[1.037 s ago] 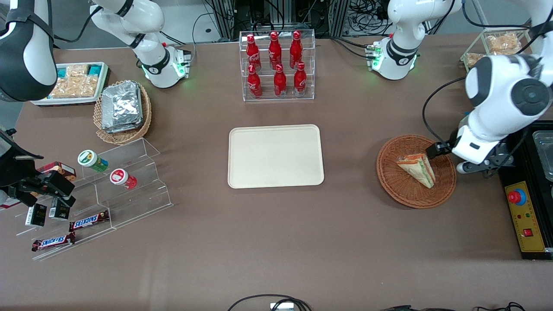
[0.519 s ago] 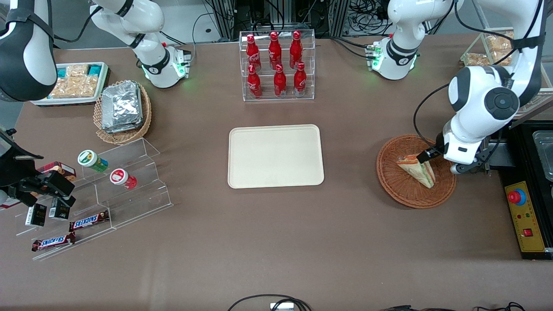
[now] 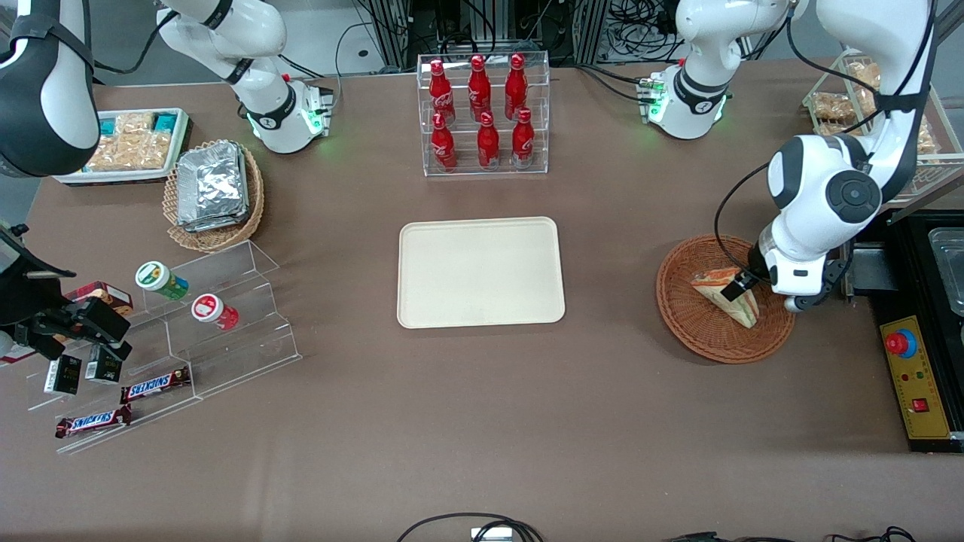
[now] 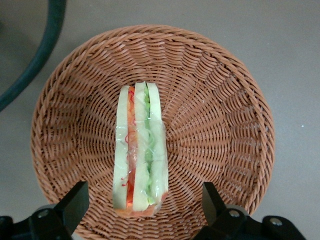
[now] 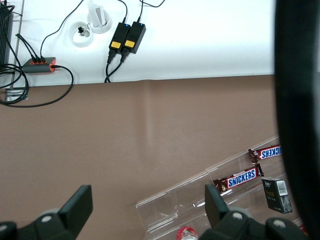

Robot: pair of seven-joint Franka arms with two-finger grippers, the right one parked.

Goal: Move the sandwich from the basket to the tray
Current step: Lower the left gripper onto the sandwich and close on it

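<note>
1. Over the basket (image 3: 724,309), the hand (image 3: 736,289) now hangs directly above the sandwich (image 3: 724,294); a second ago it stood at the basket's rim toward the working arm's end.
2. Its fingers (image 4: 75,202) are spread wide, straddling the sandwich without touching.
3. On the bench (image 3: 482,421), the sandwich lies unmoved in the basket, at 3 o'clock from the tray (image 3: 480,272).

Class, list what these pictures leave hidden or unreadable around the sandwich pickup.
- Sandwich label: not visible in either view.
- Basket rim toward the working arm: covered by the arm in the front view.
- Gripper above the sandwich, jaws open: gripper body cut off by the wrist view's edge.
- Jaw-to-wrap contact: front view too small.
</note>
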